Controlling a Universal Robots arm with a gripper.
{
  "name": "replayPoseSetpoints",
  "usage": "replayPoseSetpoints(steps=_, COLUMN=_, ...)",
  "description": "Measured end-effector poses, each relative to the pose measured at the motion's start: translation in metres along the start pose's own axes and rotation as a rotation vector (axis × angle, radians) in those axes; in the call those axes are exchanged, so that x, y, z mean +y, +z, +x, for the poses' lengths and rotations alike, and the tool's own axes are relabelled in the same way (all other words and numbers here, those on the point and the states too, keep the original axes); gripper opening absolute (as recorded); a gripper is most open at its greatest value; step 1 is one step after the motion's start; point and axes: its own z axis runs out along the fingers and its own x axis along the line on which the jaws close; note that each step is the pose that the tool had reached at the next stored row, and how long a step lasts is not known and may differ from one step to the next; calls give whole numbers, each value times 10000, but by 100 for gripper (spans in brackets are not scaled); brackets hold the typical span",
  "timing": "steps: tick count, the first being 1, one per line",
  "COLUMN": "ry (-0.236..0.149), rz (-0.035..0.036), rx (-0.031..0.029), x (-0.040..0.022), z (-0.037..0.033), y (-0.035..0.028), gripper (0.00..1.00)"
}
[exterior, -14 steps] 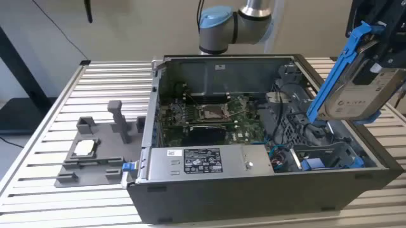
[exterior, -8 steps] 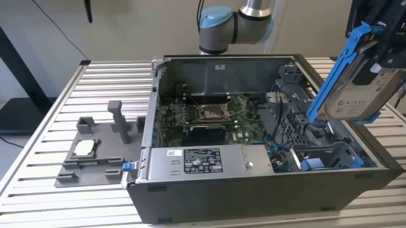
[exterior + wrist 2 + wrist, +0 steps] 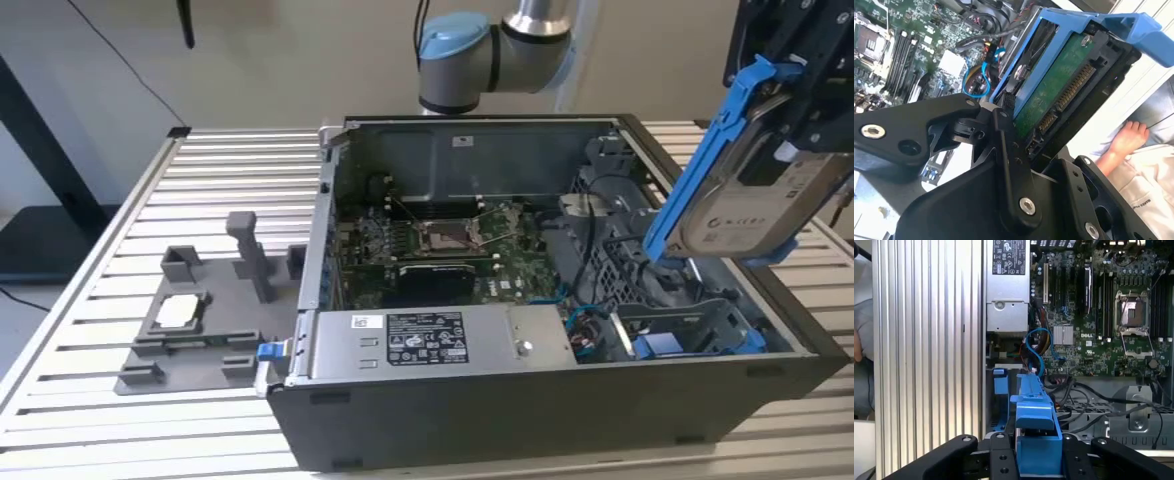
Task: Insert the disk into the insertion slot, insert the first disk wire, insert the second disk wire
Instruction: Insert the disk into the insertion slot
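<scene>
Gripper [image 3: 798,125] pinched on disk [image 3: 741,215], holding it tilted above bay [image 3: 687,335] in case [image 3: 534,400] corner, exterior view's right. Connector end toward gripper, probably so wires can reach it.

end effector [image 3: 1036,140] black fingers [image 3: 1004,130] clamped on the disk [image 3: 1054,95], which is tilted with its green circuit-board side and edge connector facing the camera and sits in its blue carrier frame [image 3: 1079,25]. beyond the disk sits the open case's motherboard [image 3: 904,45] with ram slots, a silver heatsink [image 3: 951,64] and a looped blue cable [image 3: 979,82] beside the carrier's edge. on the other side of the disk, past the pale slatted surface [image 3: 1149,75], a person's hand [image 3: 1126,140] rests next to light fabric.
</scene>
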Motion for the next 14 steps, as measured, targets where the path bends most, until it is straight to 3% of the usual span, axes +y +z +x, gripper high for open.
replayPoseSetpoints(steps=14, ry=1, rz=0, rx=20, x=-5, z=8, y=122, gripper=33)
